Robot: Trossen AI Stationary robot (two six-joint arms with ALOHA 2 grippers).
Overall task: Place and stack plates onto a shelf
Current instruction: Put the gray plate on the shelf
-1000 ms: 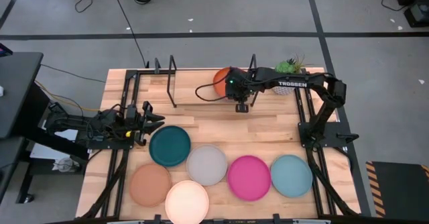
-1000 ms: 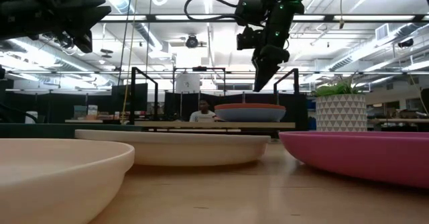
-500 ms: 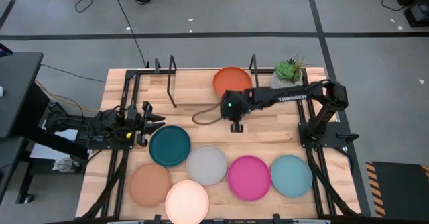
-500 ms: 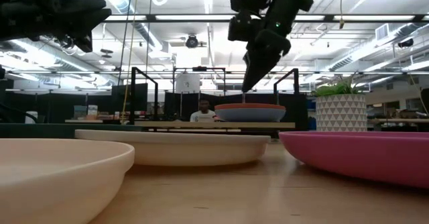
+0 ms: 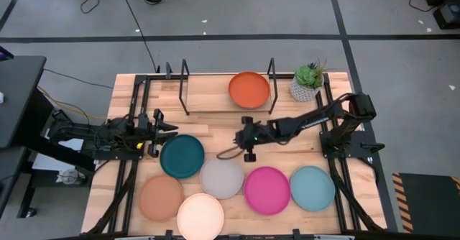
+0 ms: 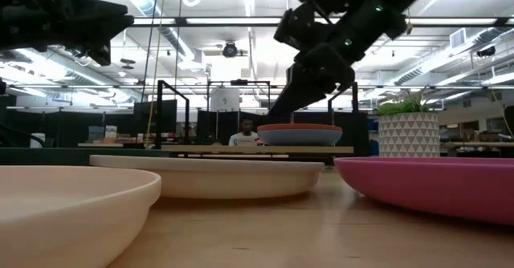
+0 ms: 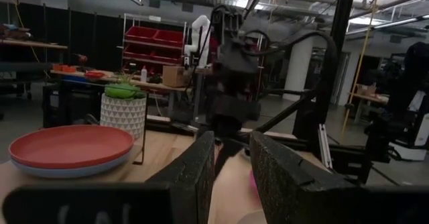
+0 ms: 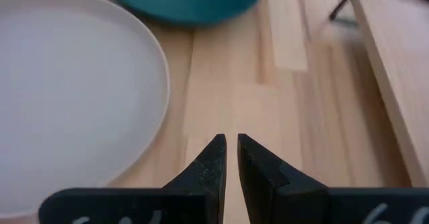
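On the counter (image 5: 215,125), the shelf (image 5: 215,100) holds an orange plate (image 5: 249,88) stacked on a blue one (image 7: 67,170). Six plates lie in front. The right pincer (image 5: 249,148) hovers nearly closed beside the grey plate (image 5: 221,176); the left pincer (image 5: 167,130) waits, slightly parted.

Even, bright overhead light fills the room; ceiling strip lights (image 6: 241,21) glare in the low view. Nearest plates there blur. The shelf (image 8: 392,63) smears in the right wrist view.

Overhead view straight down, low view level across table, both sharing orange plate (image 5: 249,89)
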